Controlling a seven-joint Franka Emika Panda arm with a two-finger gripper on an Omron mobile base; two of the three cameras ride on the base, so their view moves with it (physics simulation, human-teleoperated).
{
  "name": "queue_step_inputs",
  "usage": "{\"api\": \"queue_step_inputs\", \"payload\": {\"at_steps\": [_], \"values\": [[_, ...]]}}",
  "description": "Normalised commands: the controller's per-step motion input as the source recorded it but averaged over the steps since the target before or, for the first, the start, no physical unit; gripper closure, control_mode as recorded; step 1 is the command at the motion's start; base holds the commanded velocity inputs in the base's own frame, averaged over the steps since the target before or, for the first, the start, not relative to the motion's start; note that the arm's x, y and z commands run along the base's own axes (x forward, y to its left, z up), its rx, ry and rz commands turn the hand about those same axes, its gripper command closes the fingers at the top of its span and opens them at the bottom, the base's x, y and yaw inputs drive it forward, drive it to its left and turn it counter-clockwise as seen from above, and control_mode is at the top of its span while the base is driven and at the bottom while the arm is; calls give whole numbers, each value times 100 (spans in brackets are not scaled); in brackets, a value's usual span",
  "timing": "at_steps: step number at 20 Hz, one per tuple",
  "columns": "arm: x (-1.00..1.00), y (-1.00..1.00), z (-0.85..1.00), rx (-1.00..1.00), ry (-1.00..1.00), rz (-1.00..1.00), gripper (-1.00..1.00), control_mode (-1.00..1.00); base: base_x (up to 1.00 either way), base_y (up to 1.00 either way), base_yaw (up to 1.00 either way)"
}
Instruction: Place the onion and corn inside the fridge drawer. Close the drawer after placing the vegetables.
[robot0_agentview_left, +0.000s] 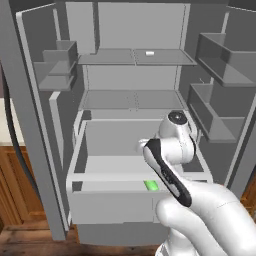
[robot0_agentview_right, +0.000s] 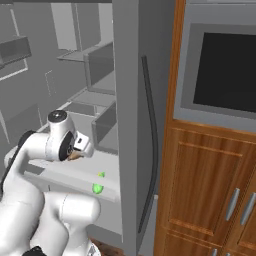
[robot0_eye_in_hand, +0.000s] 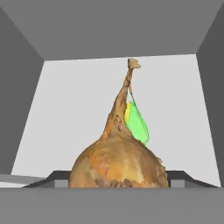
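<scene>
One vegetable, the corn, lies in the drawer; the gripper grips the onion above it for release

On my hand view the onion is mottled brown-tan and orange, with paler streaks on the bulb and a thin tan stem. Behind it I see the corn, bright green with a yellowish end. The fridge drawer is plain pale grey, its floor almost white. My arm is white with dark joints and a black strip along one link. The fridge shelves read flat grey. To the right I see warm brown wood cabinets with silver handles, and an oven with a black window in a grey frame.
</scene>
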Motion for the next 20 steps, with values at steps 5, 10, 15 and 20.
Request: {"api": "queue_step_inputs", "payload": {"at_steps": [5,10,15,20], "values": [[88,17,-30,0,21,0,100,-100,0,0,0],[34,0,-83,-4,11,1,100,-100,0,0,0],[12,1,-80,-2,13,0,100,-100,0,0,0],[0,0,-64,0,19,0,100,-100,0,0,0]]}}
